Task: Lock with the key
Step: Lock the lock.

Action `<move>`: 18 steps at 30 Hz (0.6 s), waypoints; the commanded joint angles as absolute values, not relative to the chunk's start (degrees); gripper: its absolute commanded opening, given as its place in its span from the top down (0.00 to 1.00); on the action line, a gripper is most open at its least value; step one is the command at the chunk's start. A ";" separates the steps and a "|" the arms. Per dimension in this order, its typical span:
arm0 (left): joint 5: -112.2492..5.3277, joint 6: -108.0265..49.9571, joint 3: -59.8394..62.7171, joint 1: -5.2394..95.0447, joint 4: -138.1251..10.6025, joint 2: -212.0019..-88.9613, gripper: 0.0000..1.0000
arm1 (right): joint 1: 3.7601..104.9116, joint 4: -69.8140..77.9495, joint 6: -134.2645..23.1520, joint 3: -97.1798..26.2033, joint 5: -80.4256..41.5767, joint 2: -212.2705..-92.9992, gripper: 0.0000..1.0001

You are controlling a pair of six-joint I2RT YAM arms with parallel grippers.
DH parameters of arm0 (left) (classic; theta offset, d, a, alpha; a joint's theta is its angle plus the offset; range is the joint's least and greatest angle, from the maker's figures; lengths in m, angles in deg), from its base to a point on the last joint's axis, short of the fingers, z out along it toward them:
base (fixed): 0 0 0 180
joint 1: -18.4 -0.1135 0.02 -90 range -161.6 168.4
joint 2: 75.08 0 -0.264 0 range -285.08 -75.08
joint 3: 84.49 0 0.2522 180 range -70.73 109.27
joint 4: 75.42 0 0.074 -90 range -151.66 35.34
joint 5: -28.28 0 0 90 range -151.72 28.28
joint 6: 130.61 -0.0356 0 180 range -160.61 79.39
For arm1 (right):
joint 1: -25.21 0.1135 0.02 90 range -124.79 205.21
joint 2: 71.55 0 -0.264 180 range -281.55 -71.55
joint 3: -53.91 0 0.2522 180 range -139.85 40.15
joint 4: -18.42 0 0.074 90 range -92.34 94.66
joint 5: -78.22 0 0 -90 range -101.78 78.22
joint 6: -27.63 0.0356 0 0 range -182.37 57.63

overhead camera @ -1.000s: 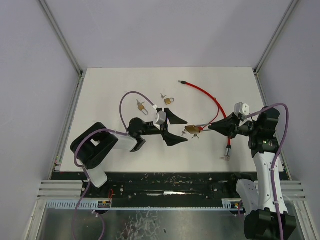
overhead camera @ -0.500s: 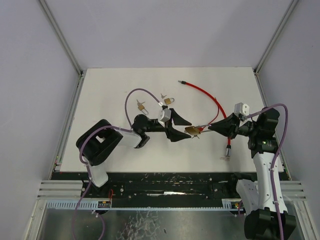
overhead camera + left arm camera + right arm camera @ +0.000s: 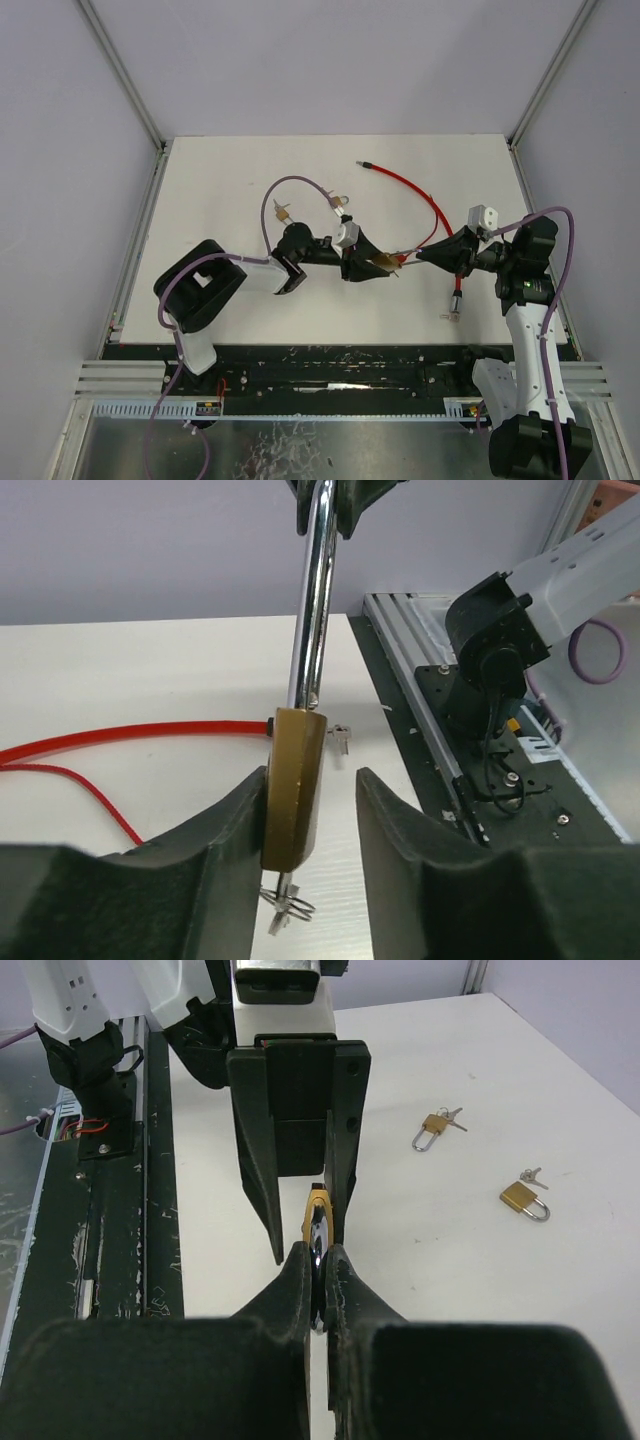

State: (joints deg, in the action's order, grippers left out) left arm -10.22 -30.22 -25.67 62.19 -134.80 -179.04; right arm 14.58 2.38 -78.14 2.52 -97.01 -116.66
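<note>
My right fingers (image 3: 292,1295), matte black, are clamped on the smooth chrome shackle (image 3: 312,600) of the flat brass padlock (image 3: 292,785), over the white surface (image 3: 120,680). My left fingers (image 3: 200,855) stand apart, flanking the padlock's body. A wire key ring (image 3: 288,905) hangs beneath the padlock.

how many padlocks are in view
3. Big padlock, shackle pinched in the right gripper; left small padlock and right small padlock lying apart on the table. None seems hidden.
</note>
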 commanded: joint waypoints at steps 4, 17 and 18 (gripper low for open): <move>-8.46 -35.04 -23.48 62.45 -130.00 -177.99 0.93 | 14.46 6.63 -76.93 2.13 -100.55 -116.41 1.00; -19.59 -49.71 -27.41 64.29 -120.84 -172.01 1.00 | 14.65 -32.89 -118.60 -6.68 -84.69 -120.51 1.00; -22.26 -52.68 -27.25 65.35 -118.05 -171.42 0.99 | 14.92 -34.41 -121.83 -6.86 -83.60 -120.61 1.00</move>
